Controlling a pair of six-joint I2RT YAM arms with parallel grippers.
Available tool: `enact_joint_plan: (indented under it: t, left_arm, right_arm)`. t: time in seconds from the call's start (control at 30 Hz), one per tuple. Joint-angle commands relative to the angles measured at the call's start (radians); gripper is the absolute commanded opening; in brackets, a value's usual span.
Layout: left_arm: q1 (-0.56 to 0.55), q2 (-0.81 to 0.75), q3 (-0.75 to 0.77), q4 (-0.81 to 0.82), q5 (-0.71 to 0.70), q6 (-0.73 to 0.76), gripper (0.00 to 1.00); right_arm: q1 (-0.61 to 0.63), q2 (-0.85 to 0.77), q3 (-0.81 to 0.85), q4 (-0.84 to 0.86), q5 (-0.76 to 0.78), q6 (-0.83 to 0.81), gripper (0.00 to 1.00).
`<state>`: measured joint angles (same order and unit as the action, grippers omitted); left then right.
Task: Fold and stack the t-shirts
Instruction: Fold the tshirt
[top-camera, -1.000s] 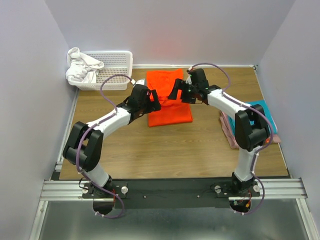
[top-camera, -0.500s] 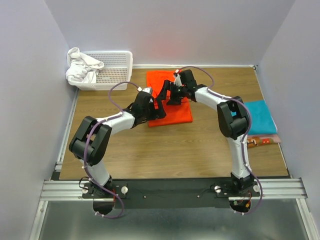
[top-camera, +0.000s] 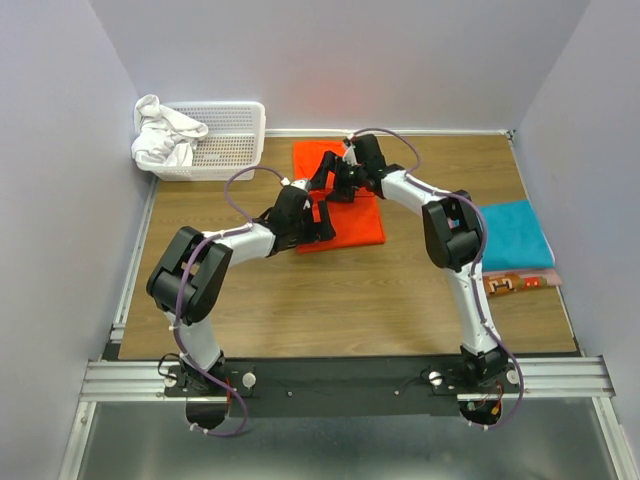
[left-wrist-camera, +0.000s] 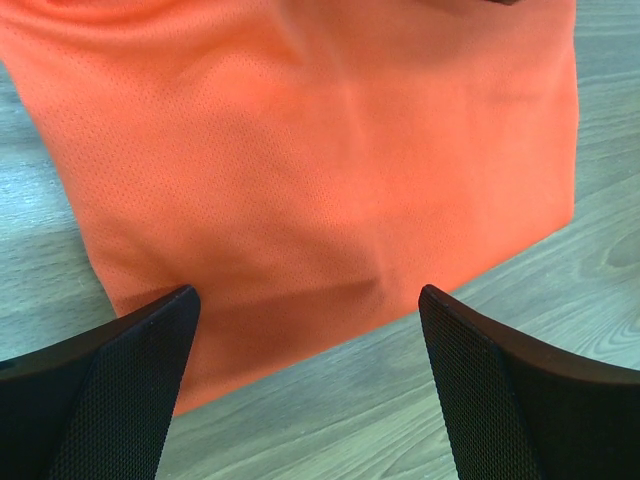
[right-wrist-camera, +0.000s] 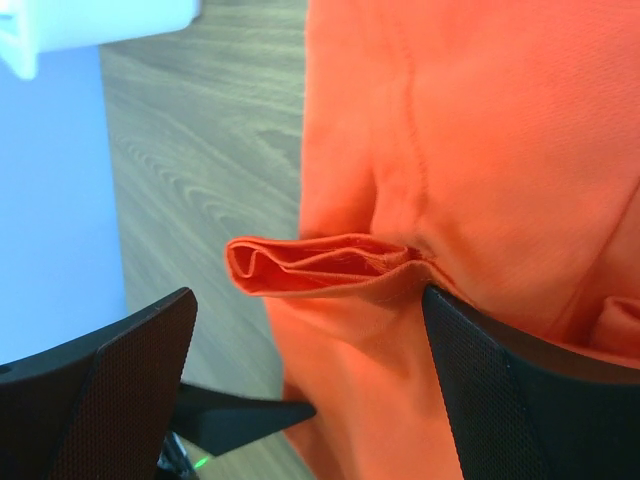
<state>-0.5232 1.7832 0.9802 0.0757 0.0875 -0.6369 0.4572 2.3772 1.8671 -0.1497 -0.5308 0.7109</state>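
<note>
Wooden tabletop (top-camera: 300, 290) between pale walls (top-camera: 340, 60). Left gripper (left-wrist-camera: 308, 296) and right gripper (right-wrist-camera: 308, 298) are wide open over the orange t-shirt (top-camera: 358, 222), holding nothing.

- An orange t-shirt (left-wrist-camera: 320, 150) fills most of the left wrist view, lying flat on the wood-grain table (left-wrist-camera: 400, 410).
- The cloth shows a fine, dotted mesh weave.
- Its near edge runs at a slant, lower at the left and rising to a corner at the right.
- A soft wrinkle crosses the cloth just above that edge, near the middle.
- The left gripper (left-wrist-camera: 308, 300) has its jaws spread wide, with a black textured finger in each bottom corner.
- The shirt's near edge lies between the two jaws; neither visibly presses the cloth.
- Bare table shows at the left, right and bottom.
- A small dark sliver sits at the top right edge, too little to identify.
</note>
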Motion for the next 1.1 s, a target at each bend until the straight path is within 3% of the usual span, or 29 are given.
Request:
enact_joint_plan:
  t: [0.0,0.23,0.5,0.63,0.87,1.07]
  left_arm:
    - [-0.001,0.021,-0.021,-0.019,-0.031,0.019,0.98]
    - [-0.001,0.004,-0.06,-0.024,-0.046,0.02,0.98]
    - [-0.001,-0.065,-0.057,-0.034,-0.057,0.019,0.98]
    - [-0.001,-0.168,-0.057,-0.057,-0.118,0.008,0.98]
    - [0.009,-0.309,-0.141,-0.134,-0.249,-0.02,0.98]
    - [0.023,-0.314,-0.189,-0.131,-0.235,-0.041,0.98]
  right_arm:
    - [-0.002,0.056,0.058,0.006,0.066,0.027,1.0]
    - [-0.028,0.054,0.102,0.002,0.134,0.016,1.0]
    - [-0.051,-0.143,-0.011,0.002,0.202,-0.066,1.0]
    - [-0.054,-0.373,-0.271,0.002,0.346,-0.123,1.0]
    - [-0.072,-0.688,-0.713,0.002,0.471,-0.114,1.0]
    - [-0.08,-0.825,-0.902,-0.001,0.512,-0.093,1.0]
